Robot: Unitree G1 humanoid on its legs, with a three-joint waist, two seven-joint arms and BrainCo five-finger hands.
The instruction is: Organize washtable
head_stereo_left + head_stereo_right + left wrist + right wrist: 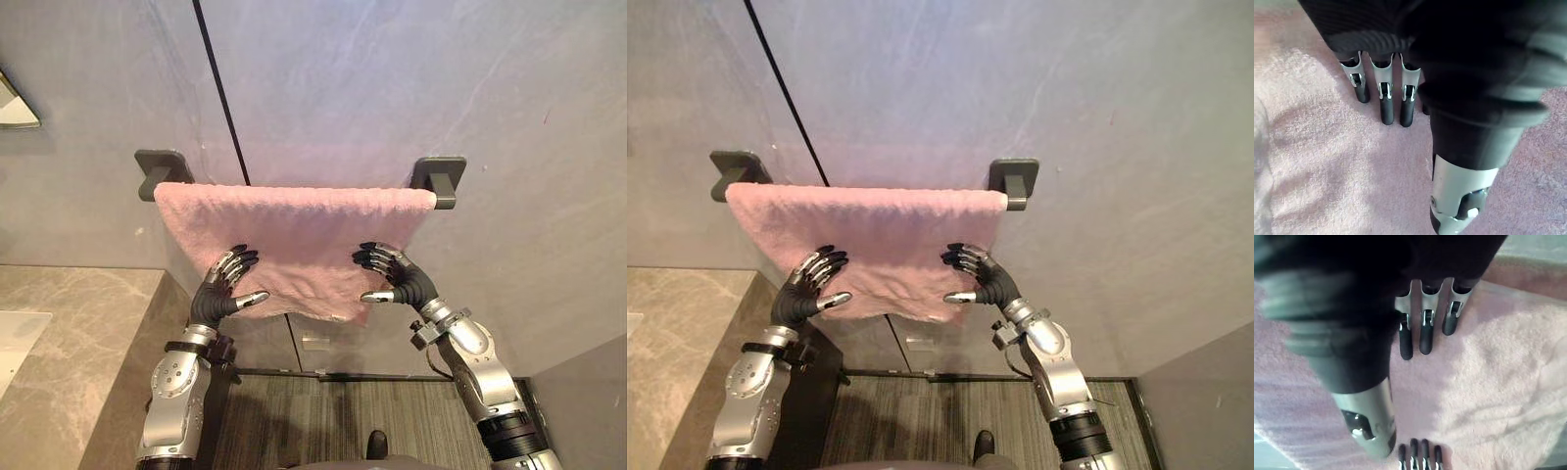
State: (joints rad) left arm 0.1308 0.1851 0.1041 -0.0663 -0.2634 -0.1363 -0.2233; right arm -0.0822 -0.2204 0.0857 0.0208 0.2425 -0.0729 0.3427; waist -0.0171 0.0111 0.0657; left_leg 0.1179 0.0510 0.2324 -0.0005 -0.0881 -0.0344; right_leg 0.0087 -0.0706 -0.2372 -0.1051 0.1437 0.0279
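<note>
The pink towel (294, 230) hangs over a rail we cannot see beneath it, spread almost the full way between a dark bracket (162, 171) up and outward from the left hand (217, 294) and a second bracket (438, 178) up and outward from the right hand (402, 279). Both hands lie flat on the hanging cloth, well apart, and neither grasps anything. In the wrist views their fingers (1386, 105) (1425, 333) are straight and pressed side by side into the pile, with the thumbs held out toward each other. We judge the hanging itself done and the smoothing under way. What seems left is to even the lower edge, which sags lower between the hands and toward the right one, and then to let go. The cloth is thick, soft terry, looped and slightly rumpled, so it should yield under the dark fingertips and creep rather than slide. Behind the hands the wall (490, 98) is smooth grey stone crossed by a thin black seam (220, 93). Below and outward from the left hand we see a veined beige countertop (69, 333), and under both wrists a striped grey carpet (333, 411).
</note>
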